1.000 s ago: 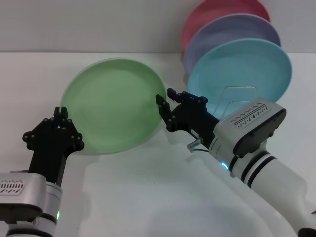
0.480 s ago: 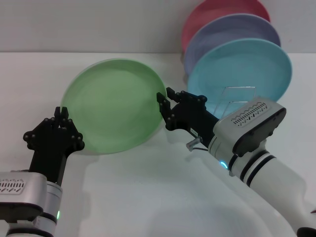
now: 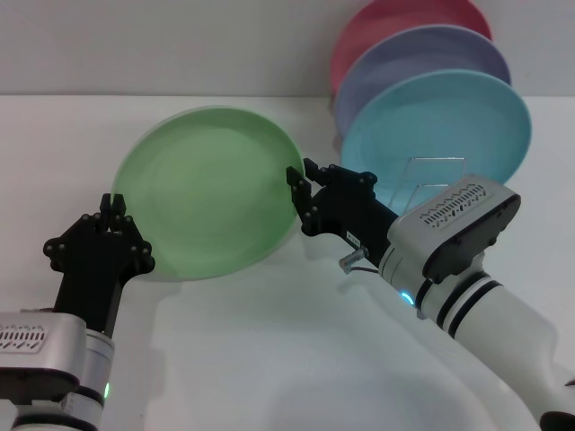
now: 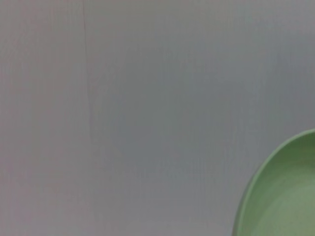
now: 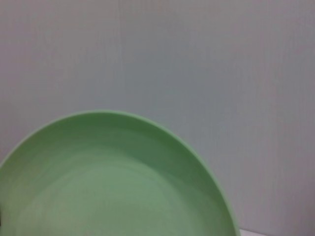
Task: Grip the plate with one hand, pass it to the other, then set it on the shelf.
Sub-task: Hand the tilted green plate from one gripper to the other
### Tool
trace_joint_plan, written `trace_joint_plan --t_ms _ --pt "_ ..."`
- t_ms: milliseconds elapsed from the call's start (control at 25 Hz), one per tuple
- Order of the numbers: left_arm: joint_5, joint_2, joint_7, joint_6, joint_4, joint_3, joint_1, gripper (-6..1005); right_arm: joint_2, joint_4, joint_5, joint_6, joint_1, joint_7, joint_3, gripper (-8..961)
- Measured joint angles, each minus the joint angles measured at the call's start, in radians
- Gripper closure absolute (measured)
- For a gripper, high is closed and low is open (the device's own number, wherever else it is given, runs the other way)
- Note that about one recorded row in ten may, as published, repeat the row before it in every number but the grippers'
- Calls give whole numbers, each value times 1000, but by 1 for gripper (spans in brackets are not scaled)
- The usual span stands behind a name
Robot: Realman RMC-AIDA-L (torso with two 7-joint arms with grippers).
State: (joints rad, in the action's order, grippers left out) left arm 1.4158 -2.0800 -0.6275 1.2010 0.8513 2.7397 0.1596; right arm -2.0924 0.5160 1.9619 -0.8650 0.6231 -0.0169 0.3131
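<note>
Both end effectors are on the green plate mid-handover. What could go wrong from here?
1. The left end effector and right end effector each pinch only the plate's rim; an early release may let it tilt or drop.
2. The shelf already holds the turquoise plate, lavender plate and red plate, so the swing could clip them.

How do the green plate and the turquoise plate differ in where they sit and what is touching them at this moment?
The green plate is held up tilted between both grippers, the left gripper at one edge and the right gripper at the opposite edge; the turquoise plate has no gripper on it. The green plate is out in front of the wall alone; the turquoise plate stands frontmost in a row with the lavender plate behind. Both are round and look similar in size.
</note>
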Motion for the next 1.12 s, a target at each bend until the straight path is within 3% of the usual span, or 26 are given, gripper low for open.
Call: trace_joint_plan --t_ms 1120 --pt "0 0 0 2 5 1 0 887 1 -11 0 -6 3 0 -2 808"
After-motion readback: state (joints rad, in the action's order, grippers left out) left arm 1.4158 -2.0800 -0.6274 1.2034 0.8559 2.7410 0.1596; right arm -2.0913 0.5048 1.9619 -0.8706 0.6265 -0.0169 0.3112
